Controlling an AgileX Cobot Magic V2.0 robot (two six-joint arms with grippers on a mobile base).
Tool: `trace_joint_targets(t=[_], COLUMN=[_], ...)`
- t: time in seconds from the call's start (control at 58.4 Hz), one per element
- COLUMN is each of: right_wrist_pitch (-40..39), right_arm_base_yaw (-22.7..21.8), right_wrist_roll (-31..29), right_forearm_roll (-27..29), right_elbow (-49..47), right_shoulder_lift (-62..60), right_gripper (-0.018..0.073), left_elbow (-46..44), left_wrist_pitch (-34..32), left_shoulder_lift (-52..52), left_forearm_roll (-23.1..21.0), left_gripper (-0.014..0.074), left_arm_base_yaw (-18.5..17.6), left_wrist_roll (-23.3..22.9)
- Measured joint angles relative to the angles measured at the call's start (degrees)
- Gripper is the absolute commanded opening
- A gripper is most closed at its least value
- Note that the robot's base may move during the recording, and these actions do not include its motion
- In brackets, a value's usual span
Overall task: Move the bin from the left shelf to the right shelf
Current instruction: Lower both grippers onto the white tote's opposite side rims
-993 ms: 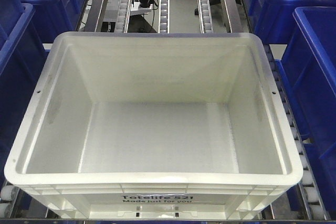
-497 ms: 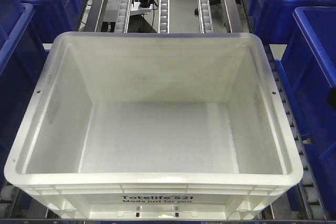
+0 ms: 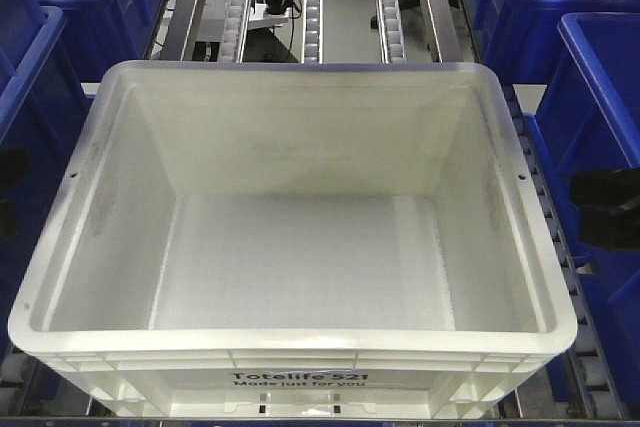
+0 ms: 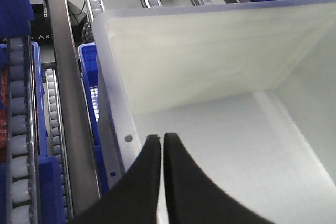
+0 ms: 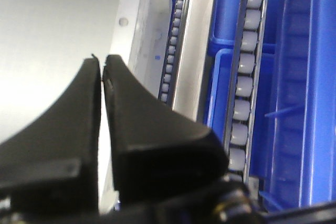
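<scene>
The white bin [image 3: 300, 137], smooth plastic with a ribbed rim, fills the centre of the frame on roller rails [image 3: 313, 7]. Dark blue bins [image 3: 600, 77] crowd both sides. The left gripper [image 4: 160, 139], black curved fingers pinched together on nothing, hangs over its left rim. The right gripper [image 5: 101, 59], likewise closed, hangs over the right rim.

bin [image 3: 300, 127]: white plastic, smooth, faint sheen | blue bins [image 3: 600, 97]: plastic, glossy | shelf rails [image 4: 65, 103]: bare metal, dull | rollers [image 5: 244, 85]: pale plastic | left gripper [image 4: 160, 139], right gripper [image 5: 101, 61]: black, matt
</scene>
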Motion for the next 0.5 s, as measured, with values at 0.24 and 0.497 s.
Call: trace_joint_targets(t=[0.24, 0.497], right_wrist_pitch=[-0.77, -0.77], right_arm_base_yaw=[0.00, 0.00], right_wrist_roll=[-0.16, -0.18], right_forearm_roll=[0.27, 0.32], right_elbow=[0.00, 0.00], right_shoulder_lift=[0.00, 0.00], right_gripper=[0.0181, 0.0595], left_elbow=[0.00, -0.01], left_wrist_pitch=[-1.77, -1.87], left_shoulder_lift=[0.05, 1.83], left_forearm_roll=[0.00, 0.00], left_gripper=[0.0080, 0.0310], left_arm_base_yaw=[0.00, 0.00], left_wrist_roll=[0.00, 0.00])
